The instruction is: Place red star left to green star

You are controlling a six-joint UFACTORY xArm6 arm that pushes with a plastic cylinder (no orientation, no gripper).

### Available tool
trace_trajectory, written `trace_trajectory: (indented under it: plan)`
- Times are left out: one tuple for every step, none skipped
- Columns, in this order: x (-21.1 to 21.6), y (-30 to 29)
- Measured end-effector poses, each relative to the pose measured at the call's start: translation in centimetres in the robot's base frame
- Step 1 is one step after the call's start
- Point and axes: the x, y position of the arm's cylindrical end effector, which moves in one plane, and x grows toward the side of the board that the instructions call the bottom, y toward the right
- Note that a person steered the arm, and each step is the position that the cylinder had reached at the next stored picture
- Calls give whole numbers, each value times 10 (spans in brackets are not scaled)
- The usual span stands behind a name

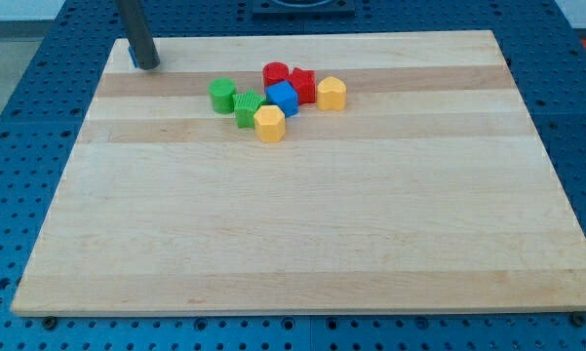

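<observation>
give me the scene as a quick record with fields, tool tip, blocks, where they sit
tip: my tip rests at the board's top left corner, right by a blue block
cluster: seven blocks bunched near the top middle of the wooden board
red star: back of the cluster, right of the red cylinder
green star: front left, beside the green cylinder
blue block: centre of the cluster
yellow blocks: one in front, one at the right end
task state: red star lies right of green star
</observation>
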Motion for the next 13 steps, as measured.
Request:
trace_trajectory:
  plan:
    - [0, 23]
    - [0, 120]
    - [1, 217]
    - [18, 282]
    - [46, 291]
    - [53, 253]
    - [47, 203]
    - [39, 147]
    - [39, 130]
    - [48, 147]
    - [76, 147]
    - [86, 112]
    - [86, 72]
